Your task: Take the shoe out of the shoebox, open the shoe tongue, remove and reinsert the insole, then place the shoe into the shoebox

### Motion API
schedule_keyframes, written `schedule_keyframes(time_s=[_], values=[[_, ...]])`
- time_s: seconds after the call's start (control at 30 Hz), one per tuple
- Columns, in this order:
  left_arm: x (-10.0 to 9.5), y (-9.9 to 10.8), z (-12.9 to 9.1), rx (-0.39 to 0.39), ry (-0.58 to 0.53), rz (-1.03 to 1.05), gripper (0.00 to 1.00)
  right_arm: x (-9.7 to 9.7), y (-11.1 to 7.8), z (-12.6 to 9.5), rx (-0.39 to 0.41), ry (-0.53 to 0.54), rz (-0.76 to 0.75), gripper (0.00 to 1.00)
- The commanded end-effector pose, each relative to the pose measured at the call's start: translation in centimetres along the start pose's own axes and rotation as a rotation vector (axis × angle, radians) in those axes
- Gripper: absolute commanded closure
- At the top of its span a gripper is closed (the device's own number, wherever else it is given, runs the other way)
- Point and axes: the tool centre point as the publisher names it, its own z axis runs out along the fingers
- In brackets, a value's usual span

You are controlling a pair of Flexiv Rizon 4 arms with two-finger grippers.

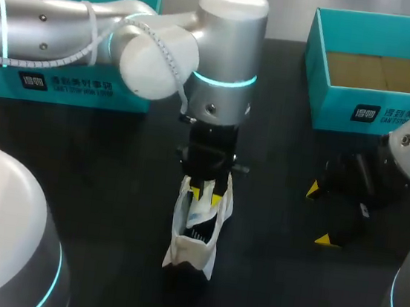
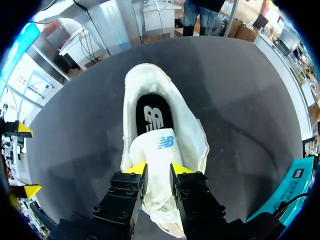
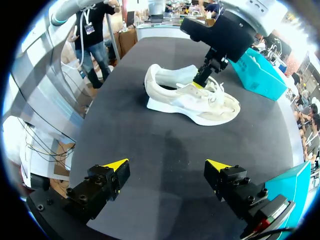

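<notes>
Toe of shoe (image 1: 191, 253) hides beneath left jaws pinching tongue (image 2: 160, 147); right jaws spread empty.

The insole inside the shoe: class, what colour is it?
The insole is black with a white mark, best seen in the left wrist view.
</notes>
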Motion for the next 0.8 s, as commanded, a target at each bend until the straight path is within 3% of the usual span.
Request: schedule_keyframes(time_s=[0.03,0.23,0.4,0.57,0.8], values=[[1.9,-1.1,-1.3,-0.03,-0.059,0.003,0.71,0.1,0.0,0.1,0.002,-0.002,-0.001,0.0],[0.9,-1.0,0.8,-0.079,-0.059,-0.028,0.72,0.1,0.0,0.1,0.002,-0.002,-0.001,0.0],[0.3,-0.6,2.0,-0.068,-0.118,-0.049,0.71,0.1,0.0,0.1,0.002,-0.002,-0.001,0.0],[-0.3,-1.0,2.9,-0.077,-0.049,-0.035,0.73,0.1,0.0,0.1,0.002,-0.002,-0.001,0.0],[0.7,-1.6,0.4,-0.116,-0.093,-0.037,0.72,0.1,0.0,0.1,0.002,-0.002,-0.001,0.0]])
